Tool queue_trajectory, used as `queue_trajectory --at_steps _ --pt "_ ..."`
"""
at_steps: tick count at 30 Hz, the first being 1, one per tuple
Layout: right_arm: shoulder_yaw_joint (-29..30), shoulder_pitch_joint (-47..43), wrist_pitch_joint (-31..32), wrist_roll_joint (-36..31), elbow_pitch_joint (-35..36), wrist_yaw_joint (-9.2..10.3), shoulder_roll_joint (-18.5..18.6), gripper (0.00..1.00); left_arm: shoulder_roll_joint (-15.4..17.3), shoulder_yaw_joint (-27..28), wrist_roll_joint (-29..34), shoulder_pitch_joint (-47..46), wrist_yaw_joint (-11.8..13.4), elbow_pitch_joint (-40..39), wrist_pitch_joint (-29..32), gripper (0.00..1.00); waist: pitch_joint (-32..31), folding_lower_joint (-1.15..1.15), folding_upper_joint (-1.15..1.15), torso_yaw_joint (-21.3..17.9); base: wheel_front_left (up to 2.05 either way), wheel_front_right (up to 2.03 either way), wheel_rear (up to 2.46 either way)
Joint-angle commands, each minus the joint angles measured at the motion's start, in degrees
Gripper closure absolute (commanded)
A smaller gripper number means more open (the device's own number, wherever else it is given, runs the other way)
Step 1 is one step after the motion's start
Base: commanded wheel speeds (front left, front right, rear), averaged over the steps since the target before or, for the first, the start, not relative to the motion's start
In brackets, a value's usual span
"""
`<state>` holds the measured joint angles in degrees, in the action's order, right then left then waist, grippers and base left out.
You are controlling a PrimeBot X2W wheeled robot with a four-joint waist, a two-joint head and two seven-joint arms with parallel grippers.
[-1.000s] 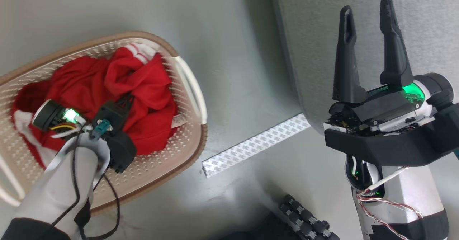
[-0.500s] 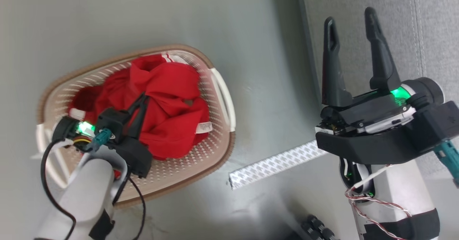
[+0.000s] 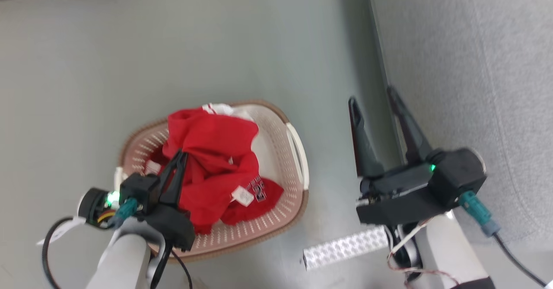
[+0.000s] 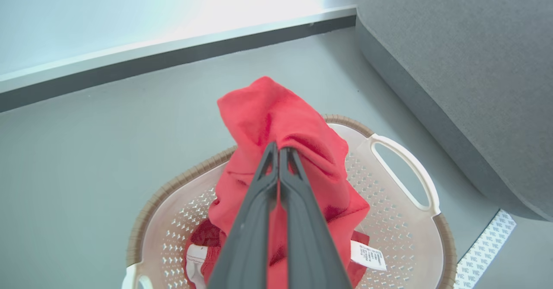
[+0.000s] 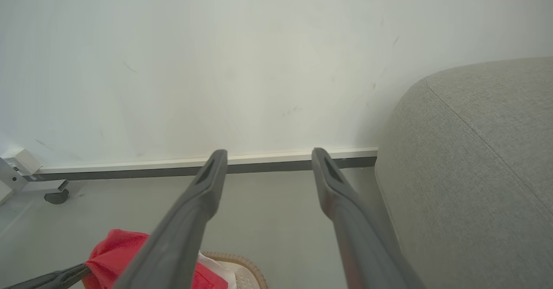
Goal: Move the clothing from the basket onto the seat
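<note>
The cream basket [image 3: 298, 159] with its brown rim [image 4: 181, 180] stands on the grey floor. My left gripper [image 4: 277, 147] is shut on a fold of one red garment [image 4: 276, 112] and holds it raised in a peak above the basket [image 3: 181, 154]. More red clothing [image 3: 259, 199] lies lower inside, next to a white tag [image 4: 367, 254]. My right gripper [image 3: 371, 96] hangs open and empty between the basket and the light grey seat [image 3: 475, 86], its fingers wide apart in the right wrist view [image 5: 268, 153]. The seat [image 5: 475, 172] rises on the right.
A patterned white tape strip [image 3: 345, 248] lies on the floor beside the seat's base. A wall with a dark baseboard [image 4: 173, 60] runs behind the basket. A caster wheel [image 5: 54, 196] of some stand is at the far left. Grey floor [image 3: 173, 55] surrounds the basket.
The head camera has pulled back and turned, shifting the whole picture. My left gripper has risen, pulling the red garment up out of the pile. The right gripper stays open.
</note>
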<state>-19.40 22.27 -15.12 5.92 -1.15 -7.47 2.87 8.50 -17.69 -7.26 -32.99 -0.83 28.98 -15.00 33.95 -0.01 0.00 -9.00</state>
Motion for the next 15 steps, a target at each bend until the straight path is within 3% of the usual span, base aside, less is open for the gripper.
queue_trajectory --at_steps 1,15 --pt "-0.22 -1.82 -0.03 -0.27 -1.23 -0.04 0.15 0.00 -0.48 1.24 0.43 2.29 0.29 -1.17 -0.25 1.00 -8.28 0.01 0.00 3.71 0.00 0.00 0.00" --pt "-1.83 -9.06 -0.03 2.15 -5.82 -0.04 2.27 0.00 -2.00 6.84 3.14 11.06 0.29 -11.79 -0.25 1.00 -21.16 0.01 0.00 6.12 0.00 0.00 0.00"
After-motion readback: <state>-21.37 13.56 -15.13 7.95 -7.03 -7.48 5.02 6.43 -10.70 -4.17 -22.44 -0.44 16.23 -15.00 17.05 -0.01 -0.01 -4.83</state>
